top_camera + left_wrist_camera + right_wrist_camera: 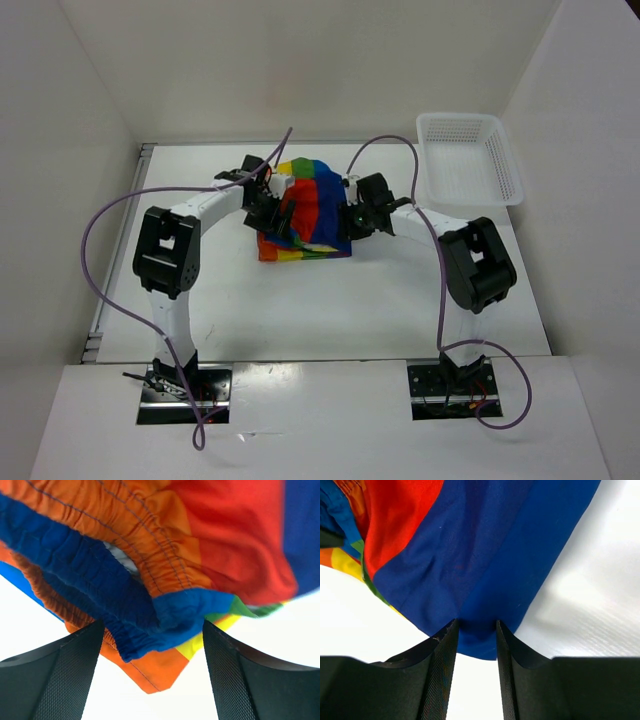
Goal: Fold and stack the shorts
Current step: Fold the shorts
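Observation:
The rainbow-striped shorts [305, 205] lie bunched in a raised heap on the white table [300, 310], between my two grippers. My left gripper [268, 205] is at the heap's left side. In the left wrist view its jaws [152, 626] stand wide open, with the blue and orange waistband of the shorts [150, 580] drooping between the fingertips, held by neither. My right gripper [352, 215] is at the heap's right side. Its jaws [476, 624] are partly open, and the blue hem of the shorts [470, 555] hangs in the gap between the tips, unpinched.
A white mesh basket [468, 118] stands at the back right of the table. White walls enclose the table on the left, back and right. Purple cables arch over both arms.

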Motion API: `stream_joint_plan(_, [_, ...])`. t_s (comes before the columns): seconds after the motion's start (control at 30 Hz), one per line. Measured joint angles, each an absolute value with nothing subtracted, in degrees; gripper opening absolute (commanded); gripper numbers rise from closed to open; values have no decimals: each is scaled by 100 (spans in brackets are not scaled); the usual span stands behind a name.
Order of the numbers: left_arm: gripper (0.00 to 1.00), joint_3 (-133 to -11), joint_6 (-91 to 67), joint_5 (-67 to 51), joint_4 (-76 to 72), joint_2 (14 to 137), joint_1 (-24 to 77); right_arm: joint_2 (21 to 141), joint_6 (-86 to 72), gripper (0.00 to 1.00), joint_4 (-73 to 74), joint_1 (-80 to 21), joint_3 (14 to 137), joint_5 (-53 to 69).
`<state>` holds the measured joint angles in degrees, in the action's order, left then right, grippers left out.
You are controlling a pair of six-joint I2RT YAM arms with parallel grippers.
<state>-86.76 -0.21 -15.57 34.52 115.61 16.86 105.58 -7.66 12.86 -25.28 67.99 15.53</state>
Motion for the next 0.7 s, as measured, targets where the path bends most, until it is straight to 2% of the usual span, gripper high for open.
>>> stream_joint_plan(0.17, [86,-9013,-23,-2034,3745,11288,1592,10558,-1052,36,1177,-2438,6676,1747])
stream_joint_plan(0.47, [86,-9515,-23,-2071,3743,11194,1551,10556,-1308,36,1026,-2386,6471,1863])
stream_joint_plan(0.57, [82,-9515,-25,-1938,3745,11402,1590,10556,-1347,36,1011,-2379,6407,1876])
stream_joint_plan(0.7, [73,-9515,-27,-1732,3752,11716,1662,10556,-1374,36,1000,-2379,6403,1865])
